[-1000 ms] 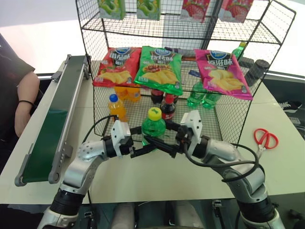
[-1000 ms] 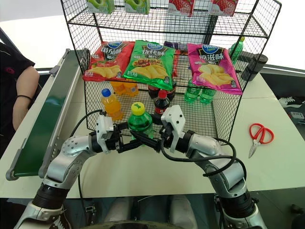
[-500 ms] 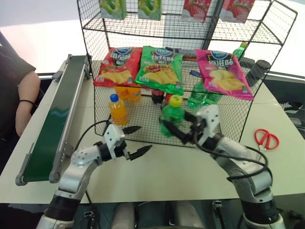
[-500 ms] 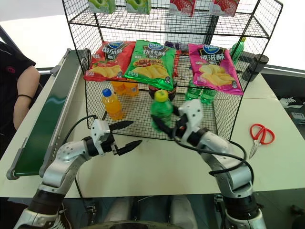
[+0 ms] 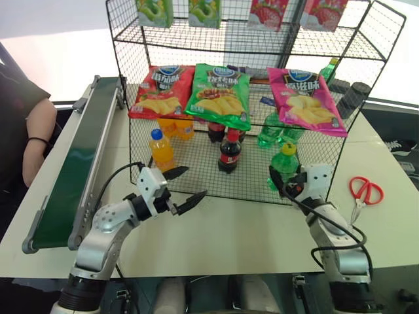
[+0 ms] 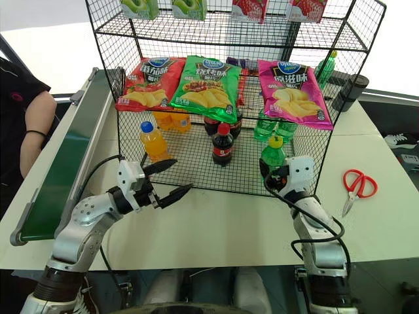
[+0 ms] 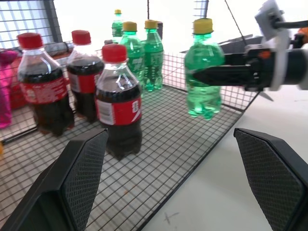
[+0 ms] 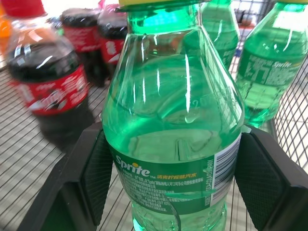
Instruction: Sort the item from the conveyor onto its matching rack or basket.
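Observation:
The item, a clear-green bottle [image 5: 283, 163] with a yellow cap, stands upright with my right gripper [image 5: 287, 186] shut on its lower body. It is at the front right of the black wire rack's [image 5: 196, 163] bottom tier, in front of other green bottles [image 5: 270, 131]. I cannot tell whether its base touches the mesh. In the right wrist view the black fingers [image 8: 94, 178] clamp the bottle [image 8: 175, 125] from both sides. My left gripper [image 5: 188, 185] stands open and empty at the rack's front left. The conveyor [image 5: 72, 170] runs along the table's left side with nothing on its belt.
On the bottom tier stand an orange drink bottle [image 5: 160, 149] and cola bottles [image 5: 228, 152]. Red, green and pink chip bags [image 5: 219, 95] hang above them. Red scissors [image 5: 363, 193] lie on the table at the right. A person's arm [image 5: 33, 137] rests beyond the conveyor.
My left gripper opened and let go of the bottle, then drew slightly left. My right gripper carried the bottle to the right and lower, to the rack's front right.

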`<state>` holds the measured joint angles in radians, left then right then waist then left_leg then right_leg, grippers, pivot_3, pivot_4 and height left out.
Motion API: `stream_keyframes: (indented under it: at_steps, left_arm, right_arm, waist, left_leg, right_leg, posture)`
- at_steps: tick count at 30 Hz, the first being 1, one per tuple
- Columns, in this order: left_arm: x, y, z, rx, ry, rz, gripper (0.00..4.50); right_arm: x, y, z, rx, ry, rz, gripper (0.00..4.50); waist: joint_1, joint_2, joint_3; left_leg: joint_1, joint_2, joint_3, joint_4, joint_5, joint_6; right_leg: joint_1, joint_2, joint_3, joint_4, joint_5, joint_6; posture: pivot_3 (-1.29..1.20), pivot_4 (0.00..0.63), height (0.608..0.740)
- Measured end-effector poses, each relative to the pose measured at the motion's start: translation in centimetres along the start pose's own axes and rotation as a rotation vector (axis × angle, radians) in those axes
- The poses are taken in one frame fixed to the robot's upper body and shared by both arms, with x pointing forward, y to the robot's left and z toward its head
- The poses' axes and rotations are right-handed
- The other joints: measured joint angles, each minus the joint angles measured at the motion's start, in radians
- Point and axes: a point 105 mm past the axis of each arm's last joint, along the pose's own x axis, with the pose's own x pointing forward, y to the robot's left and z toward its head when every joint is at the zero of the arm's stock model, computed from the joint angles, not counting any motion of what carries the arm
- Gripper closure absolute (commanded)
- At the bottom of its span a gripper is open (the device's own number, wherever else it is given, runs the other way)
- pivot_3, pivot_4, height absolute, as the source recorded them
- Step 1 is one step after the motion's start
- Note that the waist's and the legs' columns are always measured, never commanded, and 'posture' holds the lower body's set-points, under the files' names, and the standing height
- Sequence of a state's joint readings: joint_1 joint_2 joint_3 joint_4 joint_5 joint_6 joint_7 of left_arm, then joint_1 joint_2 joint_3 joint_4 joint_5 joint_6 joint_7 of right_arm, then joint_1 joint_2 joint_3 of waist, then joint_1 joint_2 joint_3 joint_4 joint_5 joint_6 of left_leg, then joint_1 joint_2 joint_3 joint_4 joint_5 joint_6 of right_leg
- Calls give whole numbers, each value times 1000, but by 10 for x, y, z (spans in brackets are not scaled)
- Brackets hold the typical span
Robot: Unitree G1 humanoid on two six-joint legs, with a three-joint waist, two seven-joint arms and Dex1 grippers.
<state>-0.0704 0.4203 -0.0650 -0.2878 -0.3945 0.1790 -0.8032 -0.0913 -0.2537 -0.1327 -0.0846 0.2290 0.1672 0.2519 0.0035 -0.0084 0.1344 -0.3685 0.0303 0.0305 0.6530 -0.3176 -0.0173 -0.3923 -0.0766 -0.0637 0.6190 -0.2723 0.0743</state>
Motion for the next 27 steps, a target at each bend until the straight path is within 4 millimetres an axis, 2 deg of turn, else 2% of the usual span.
stream_keyframes:
  at_steps: [3,7,17,20,27]
  left_arm:
    - [2,-1,4,1,-11,-10,48]
    - [1,-2,3,-2,-9,-12,48]
    - [-5,-5,-6,-13,-4,-19,48]
    - [-6,-5,-6,-8,-9,-21,0]
    - [-6,-5,-9,-9,-2,-17,0]
  right_arm:
    - [10,-14,-4,-15,-11,-70,1487]
    - [13,-31,-16,13,4,-151,1487]
    - [18,-31,-16,106,-19,-133,1487]
    - [18,-27,-17,124,-22,-109,26]
    - [8,-21,-11,70,-35,-88,26]
  waist:
    - [4,0,0]
    - [7,1,0]
    - [0,2,0]
    - [1,2,0]
    - [3,2,-1]
  left_leg:
    - [0,0,0,0,0,0]
    - [-1,0,1,0,0,-1]
    - [1,1,1,0,0,-1]
    - [1,1,1,0,0,-1]
    - [1,0,1,0,0,-1]
  right_leg:
    - [0,0,0,-1,0,0]
    - [0,0,0,-1,0,0]
    - [1,0,1,0,0,0]
    - [1,0,1,0,0,0]
    - [1,-1,1,0,0,0]
  posture:
    - [0,150,740]
    - [0,150,740]
    - [0,150,740]
    - [0,150,740]
    - [0,150,740]
